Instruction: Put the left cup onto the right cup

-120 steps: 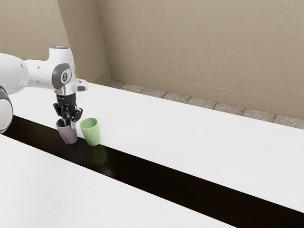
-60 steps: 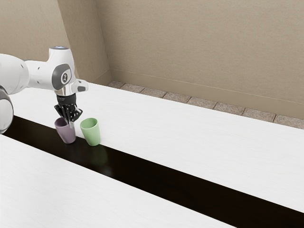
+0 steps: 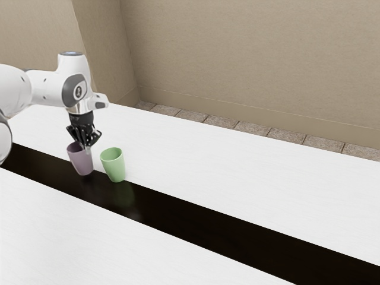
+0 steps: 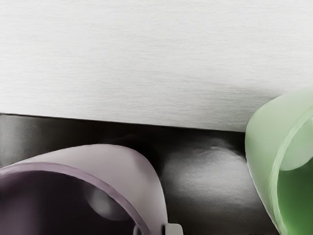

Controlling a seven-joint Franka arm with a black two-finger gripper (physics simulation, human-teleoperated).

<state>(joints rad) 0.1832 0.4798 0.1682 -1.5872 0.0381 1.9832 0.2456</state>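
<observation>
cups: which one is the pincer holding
The purple cup: the pincer is shut on its rim, while the green cup stands free beside it, untouched.

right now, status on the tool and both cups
Tool shut on purple cup at its rim. Green cup upright beside it, apart. No obstacle between the two.

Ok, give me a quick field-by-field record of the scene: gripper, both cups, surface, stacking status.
gripper: shut on the purple cup's rim
purple cup: roughly upright, over the dark strip, on the exterior view's left of the green cup
green cup: upright on the dark strip, beside the purple cup, a gap between them
dark strip: runs across the white table
stacking: not yet done
</observation>
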